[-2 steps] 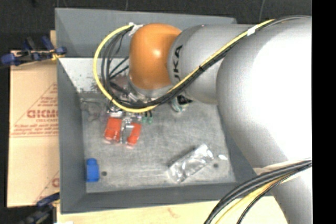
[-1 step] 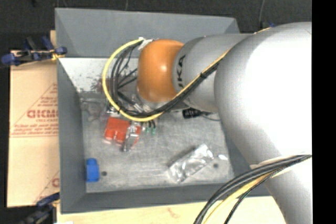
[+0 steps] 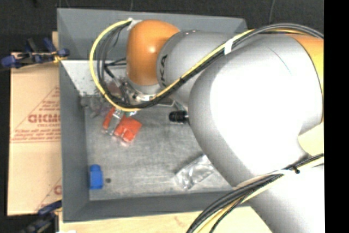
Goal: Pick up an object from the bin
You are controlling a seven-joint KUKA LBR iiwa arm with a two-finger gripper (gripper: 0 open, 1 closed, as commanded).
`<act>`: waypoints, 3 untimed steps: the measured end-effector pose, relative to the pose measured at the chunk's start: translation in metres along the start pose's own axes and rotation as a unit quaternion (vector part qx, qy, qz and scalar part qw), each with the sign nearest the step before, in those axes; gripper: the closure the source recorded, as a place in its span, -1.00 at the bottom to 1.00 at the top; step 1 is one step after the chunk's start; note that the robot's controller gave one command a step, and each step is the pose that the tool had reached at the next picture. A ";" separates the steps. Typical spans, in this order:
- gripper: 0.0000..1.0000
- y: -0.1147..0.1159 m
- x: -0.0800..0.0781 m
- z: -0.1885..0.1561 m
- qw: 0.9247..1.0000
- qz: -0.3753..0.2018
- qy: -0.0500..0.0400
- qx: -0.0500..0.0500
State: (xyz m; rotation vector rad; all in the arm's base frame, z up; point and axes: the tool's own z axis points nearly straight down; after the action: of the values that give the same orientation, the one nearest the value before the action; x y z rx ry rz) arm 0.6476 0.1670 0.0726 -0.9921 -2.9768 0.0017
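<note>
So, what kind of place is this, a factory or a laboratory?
Most likely a robotics laboratory set up for picking trials. A large grey arm reaches into a grey metal bin holding unrelated small things: a blue block, an orange packet, a crumpled clear bag.

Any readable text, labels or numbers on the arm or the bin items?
None can be read.
Arm: dark mark near the wrist, too blurred to read.
Orange packet, blue piece, clear bag: no print visible.
</note>
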 end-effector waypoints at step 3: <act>1.00 0.002 -0.007 -0.105 1.000 -0.005 -0.005 -0.005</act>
State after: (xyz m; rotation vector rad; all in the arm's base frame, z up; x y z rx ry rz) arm 0.6545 0.1643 0.1774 -0.9809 -2.9930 -0.0075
